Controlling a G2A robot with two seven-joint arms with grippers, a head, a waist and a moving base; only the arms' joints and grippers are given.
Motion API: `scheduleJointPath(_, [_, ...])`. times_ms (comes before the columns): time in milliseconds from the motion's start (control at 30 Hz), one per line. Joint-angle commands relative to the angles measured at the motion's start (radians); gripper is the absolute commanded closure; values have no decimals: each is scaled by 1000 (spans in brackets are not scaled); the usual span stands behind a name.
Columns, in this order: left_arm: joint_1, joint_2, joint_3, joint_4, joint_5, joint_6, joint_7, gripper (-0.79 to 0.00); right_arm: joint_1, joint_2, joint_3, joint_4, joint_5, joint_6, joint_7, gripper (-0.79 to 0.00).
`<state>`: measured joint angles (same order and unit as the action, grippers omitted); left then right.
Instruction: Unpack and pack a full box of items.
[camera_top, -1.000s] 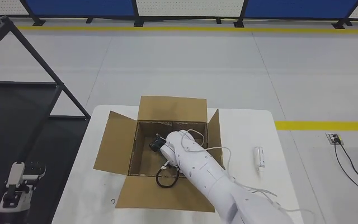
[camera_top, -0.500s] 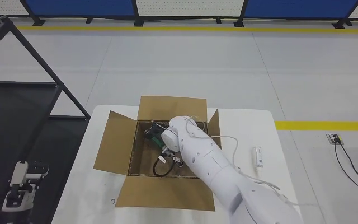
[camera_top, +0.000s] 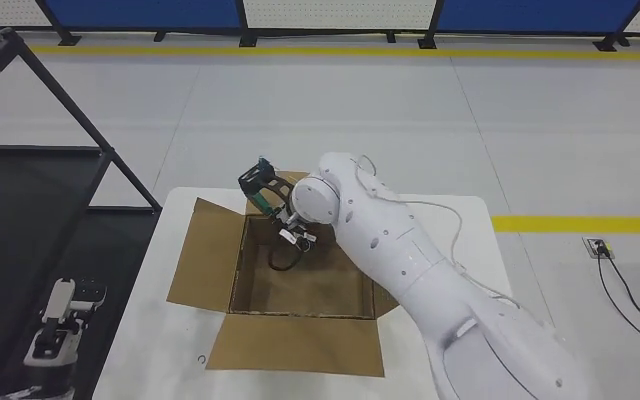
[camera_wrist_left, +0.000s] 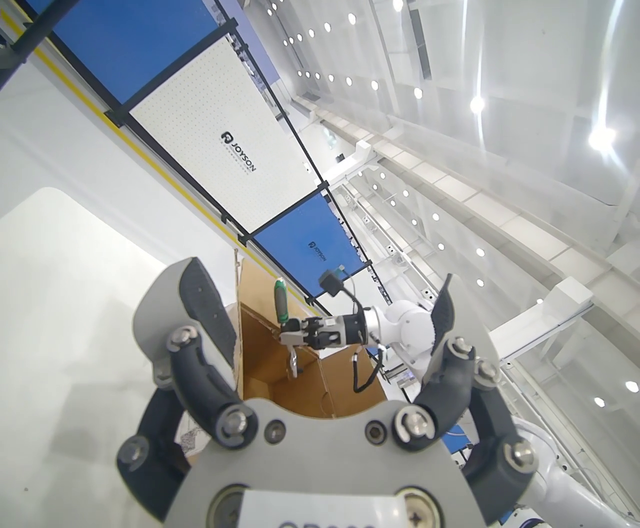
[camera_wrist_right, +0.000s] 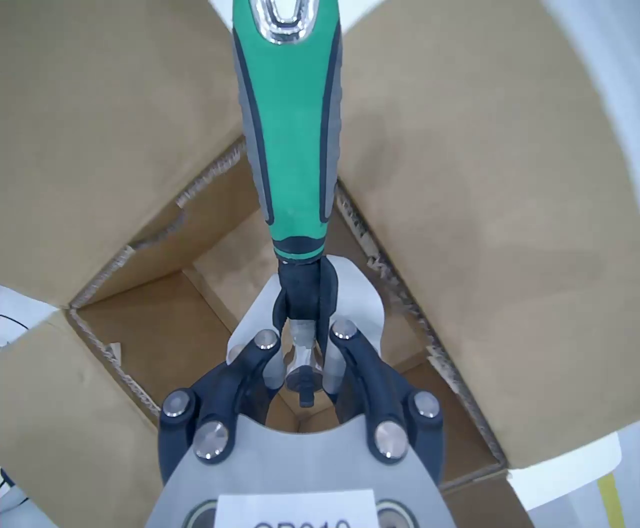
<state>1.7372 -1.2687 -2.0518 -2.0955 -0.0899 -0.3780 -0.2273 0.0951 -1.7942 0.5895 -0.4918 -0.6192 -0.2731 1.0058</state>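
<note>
**Holding one green-handled tool above the box**

Right gripper: jaws pressed together on the dark neck of the green-handled tool, just below the handle. The handle stands out beyond the fingertips. Tool and gripper hang above the far left corner of the box, over its far flap and clear of the cardboard.

Left gripper: fingers spread wide, with nothing between them. It sits off the near left corner of the worktop.

Container: one cardboard box stands on the worktop, its far flap reaching the far edge. All four flaps are folded outward. The visible part of its floor is plain cardboard; the right arm covers the remainder, so any contents there cannot be told.

Count: one box, one tool, two grippers.
</note>
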Motion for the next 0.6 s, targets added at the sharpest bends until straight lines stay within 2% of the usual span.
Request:
scheduleJointPath(0, [-6, 0, 8, 2, 4, 3, -3, -785, -18, 34, 37, -88, -13, 45, 16, 0])
scheduleJointPath(133, [-15, 1, 22, -1, 16, 5, -7, -785, -117, 127, 163, -376, -88, 180, 46, 0])
scheduleJointPath(300, [-19, 1, 25, -4, 21, 7, -4, -785, -407, 248, 390, -917, -276, 300, 181, 0])
scheduleJointPath(433, [-17, 0, 28, -7, 26, 7, 1, -785, -605, 296, 540, -1219, -407, 383, 238, 0])
scheduleJointPath(567, [-15, -1, 36, -9, 36, 9, 5, -785, -717, 318, 631, -1385, -529, 469, 262, 0])
